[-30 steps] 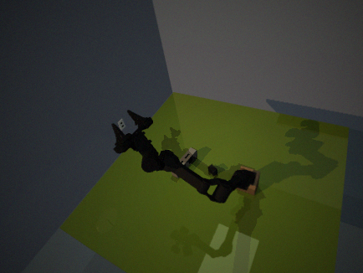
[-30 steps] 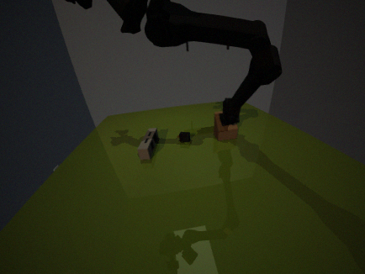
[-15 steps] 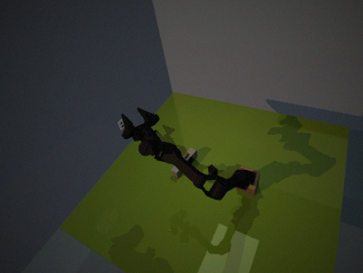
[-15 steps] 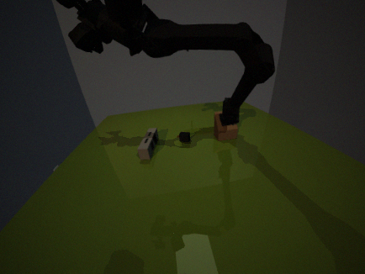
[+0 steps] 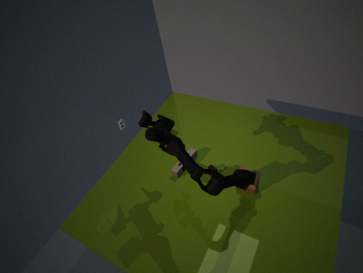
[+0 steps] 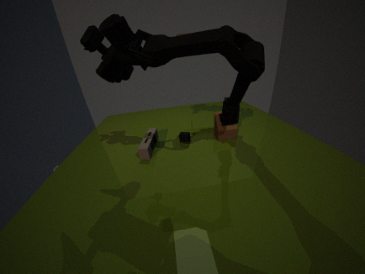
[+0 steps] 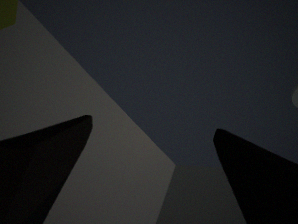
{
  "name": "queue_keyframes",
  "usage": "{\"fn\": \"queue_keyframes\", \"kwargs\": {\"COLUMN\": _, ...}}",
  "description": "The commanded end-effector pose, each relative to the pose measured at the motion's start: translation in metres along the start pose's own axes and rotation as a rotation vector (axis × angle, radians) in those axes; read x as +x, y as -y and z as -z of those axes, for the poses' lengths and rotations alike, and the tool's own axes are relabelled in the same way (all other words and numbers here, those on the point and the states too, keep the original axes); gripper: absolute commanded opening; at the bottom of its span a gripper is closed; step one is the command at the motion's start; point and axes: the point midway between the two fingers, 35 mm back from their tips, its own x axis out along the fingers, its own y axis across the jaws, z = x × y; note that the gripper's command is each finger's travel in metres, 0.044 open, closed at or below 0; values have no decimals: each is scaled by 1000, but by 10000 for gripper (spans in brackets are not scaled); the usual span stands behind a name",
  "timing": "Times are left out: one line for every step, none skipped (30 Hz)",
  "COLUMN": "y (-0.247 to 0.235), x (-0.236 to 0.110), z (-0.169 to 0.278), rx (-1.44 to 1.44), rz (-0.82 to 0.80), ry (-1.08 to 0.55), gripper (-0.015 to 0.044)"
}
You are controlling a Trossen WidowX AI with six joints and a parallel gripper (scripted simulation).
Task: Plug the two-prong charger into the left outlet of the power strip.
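Observation:
The pale power strip (image 5: 179,168) (image 6: 147,144) lies flat on the green floor (image 5: 272,209) (image 6: 261,189); in the top view the arm crosses over its middle. The small black charger (image 6: 184,137) sits on the floor just right of the strip, between it and the arm's base. I cannot make it out in the top view. My gripper (image 5: 151,121) (image 6: 98,55) (image 7: 154,128) is open and empty. It is raised high in the air, above and to the left of the strip, and faces the corner of the walls. The wrist view shows neither strip nor charger.
The arm's wooden base block (image 5: 251,185) (image 6: 225,131) stands right of the charger. A small wall plate (image 5: 121,124) is on the dark blue wall. A pale rectangle (image 5: 227,251) (image 6: 193,250) lies on the floor at the front. Walls close in the back and the left.

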Motion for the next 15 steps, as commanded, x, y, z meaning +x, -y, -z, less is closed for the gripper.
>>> {"fn": "queue_keyframes", "kwargs": {"y": -46, "x": 8, "z": -6, "rx": 83, "rz": -141, "ry": 49, "gripper": 440}}
{"fn": "queue_keyframes", "kwargs": {"y": -56, "x": 9, "z": -7, "rx": 107, "rz": -177, "ry": 60, "gripper": 440}}
{"fn": "queue_keyframes", "kwargs": {"y": -67, "x": 9, "z": -9, "rx": 132, "rz": -213, "ry": 69, "gripper": 440}}
{"fn": "queue_keyframes", "kwargs": {"y": -78, "x": 9, "z": -10, "rx": 157, "rz": -250, "ry": 77, "gripper": 440}}
{"fn": "queue_keyframes", "kwargs": {"y": -89, "x": 9, "z": -11, "rx": 183, "rz": -286, "ry": 85, "gripper": 440}}
{"fn": "queue_keyframes", "kwargs": {"y": -100, "x": 8, "z": -12, "rx": 210, "rz": -324, "ry": 92, "gripper": 440}}
{"fn": "queue_keyframes", "kwargs": {"y": -110, "x": 7, "z": -13, "rx": 237, "rz": -361, "ry": 97, "gripper": 440}}
{"fn": "queue_keyframes", "kwargs": {"y": -120, "x": 6, "z": -15, "rx": 263, "rz": -398, "ry": 103, "gripper": 440}}
{"fn": "queue_keyframes", "kwargs": {"y": -130, "x": 4, "z": -16, "rx": 291, "rz": -435, "ry": 107, "gripper": 440}}
{"fn": "queue_keyframes", "kwargs": {"y": -140, "x": 2, "z": -17, "rx": 319, "rz": -472, "ry": 111, "gripper": 440}}
{"fn": "queue_keyframes", "kwargs": {"y": -150, "x": 0, "z": -19, "rx": 347, "rz": -509, "ry": 113, "gripper": 440}}
{"fn": "queue_keyframes", "kwargs": {"y": -159, "x": -3, "z": -20, "rx": 375, "rz": -547, "ry": 115, "gripper": 440}}
{"fn": "queue_keyframes", "kwargs": {"y": -168, "x": -6, "z": -21, "rx": 404, "rz": -585, "ry": 116, "gripper": 440}}
{"fn": "queue_keyframes", "kwargs": {"y": -178, "x": -9, "z": -23, "rx": 434, "rz": -623, "ry": 115, "gripper": 440}}
{"fn": "queue_keyframes", "kwargs": {"y": -187, "x": -12, "z": -24, "rx": 463, "rz": -661, "ry": 114, "gripper": 440}}
